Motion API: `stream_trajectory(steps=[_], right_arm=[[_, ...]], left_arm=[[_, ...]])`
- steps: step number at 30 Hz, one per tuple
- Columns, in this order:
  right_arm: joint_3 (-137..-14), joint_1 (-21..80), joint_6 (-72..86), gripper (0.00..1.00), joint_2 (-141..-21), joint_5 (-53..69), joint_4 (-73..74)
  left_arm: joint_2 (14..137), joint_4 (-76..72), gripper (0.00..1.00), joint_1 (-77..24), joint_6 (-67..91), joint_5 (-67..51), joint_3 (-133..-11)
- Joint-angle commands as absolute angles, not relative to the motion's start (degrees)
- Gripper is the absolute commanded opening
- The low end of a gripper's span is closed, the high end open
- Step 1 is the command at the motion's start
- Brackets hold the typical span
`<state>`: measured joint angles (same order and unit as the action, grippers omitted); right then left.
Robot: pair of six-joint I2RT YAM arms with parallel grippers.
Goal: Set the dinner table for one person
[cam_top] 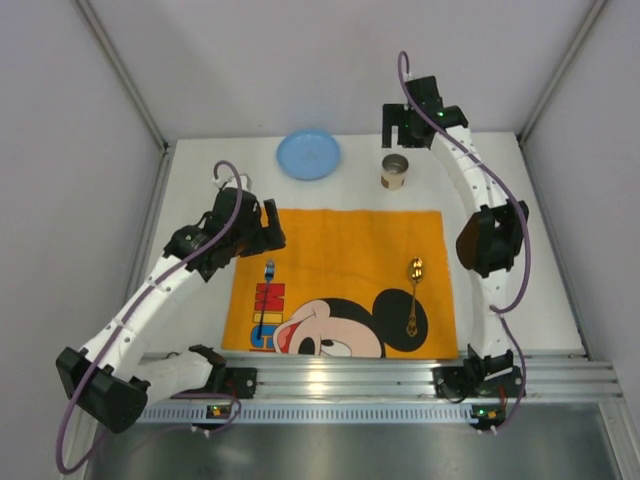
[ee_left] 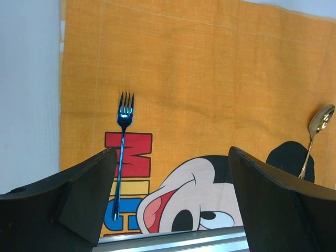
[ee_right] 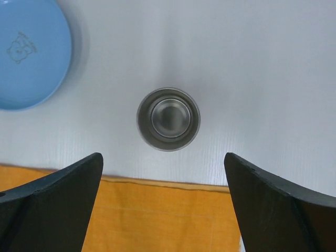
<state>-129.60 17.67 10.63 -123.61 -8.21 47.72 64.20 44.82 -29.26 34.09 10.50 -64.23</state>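
Dinner table [cam_top: 355,185]: white, matte, plain. An orange cartoon-mouse placemat [cam_top: 340,250] is laid flat across the near middle. A blue plate [cam_top: 308,155] is set on bare white beyond the placemat's far edge. A metal cup [cam_top: 395,171] is stood upright to the plate's right, apart from it, just beyond the placemat.

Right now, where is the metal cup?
In the top view, the cup stands upright on the table, just beyond the placemat, right of the blue plate.

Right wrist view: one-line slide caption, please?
Open right gripper above an upright metal cup on the white table, blue plate to its left, orange placemat at the bottom.
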Motion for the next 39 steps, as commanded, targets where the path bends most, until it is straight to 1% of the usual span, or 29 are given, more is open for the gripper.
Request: stream_trajectory(steps=[1,6,10,16,17,19,20,21,22,23,24,28,29,30,31,35,39], right_arm=[[-136.0,15.2,13.2,1.0,-126.1,-9.8,49.7],[-137.1,13.3,13.1,1.0,-130.6,-8.2,49.0],[-135.7,12.1,12.8,1.0,-133.6,-8.4,49.0],[-135.3,11.8,13.5,0.91,-137.9,-6.3,48.6],[-135.3,11.8,13.7,0.81,-138.2,-6.2,48.4],[-135.5,11.7,14.0,0.7,-139.3,-5.8,48.4],[-135.6,11.7,14.2,0.57,-139.6,-5.8,48.4],[-135.6,11.6,14.3,0.51,-139.7,-5.5,48.4],[-135.7,11.6,14.4,0.46,-139.7,-5.5,48.3],[-135.7,11.7,14.4,0.38,-139.7,-5.5,48.3],[-135.7,11.6,14.4,0.33,-139.7,-5.2,48.2],[-136.0,11.2,14.4,0.15,-139.7,-4.5,47.8],[-136.0,11.0,14.5,0.07,-139.7,-4.2,47.8],[-136.2,11.0,14.6,0.01,-139.1,-4.1,47.9],[-136.7,11.0,14.7,0.0,-138.8,-3.9,47.9],[-139.0,11.0,15.5,0.0,-134.4,-0.5,46.7],[-138.4,11.3,16.3,0.0,-124.5,1.6,43.7]], left_arm=[[61.4,46.9,0.93,-29.3,35.8,14.1,-66.1],[59.6,48.3,0.93,-29.1,37.7,16.6,-64.9],[59.6,49.0,0.93,-29.2,38.8,18.0,-65.0],[59.8,50.5,0.93,-29.2,39.8,20.5,-66.0],[59.9,50.7,0.93,-29.2,40.2,20.6,-65.9],[60.1,50.8,0.93,-29.2,40.6,20.7,-66.0],[60.4,50.8,0.93,-29.2,40.8,20.7,-66.2],[60.6,50.8,0.93,-29.1,40.8,20.7,-66.3],[60.6,51.0,0.93,-29.2,40.8,20.7,-66.4],[60.9,51.0,0.93,-29.2,40.9,20.8,-66.6],[61.2,50.9,0.93,-29.2,40.8,20.8,-66.7],[62.0,50.4,0.93,-29.2,40.4,20.3,-67.1],[62.3,50.1,0.93,-29.2,40.3,20.2,-67.2],[62.6,49.8,0.93,-29.2,40.0,20.0,-67.4],[62.8,49.7,0.93,-29.2,39.9,19.9,-67.5],[63.3,48.9,0.93,-29.2,38.9,18.6,-67.5],[63.5,47.6,0.93,-29.2,38.1,17.1,-66.8]])
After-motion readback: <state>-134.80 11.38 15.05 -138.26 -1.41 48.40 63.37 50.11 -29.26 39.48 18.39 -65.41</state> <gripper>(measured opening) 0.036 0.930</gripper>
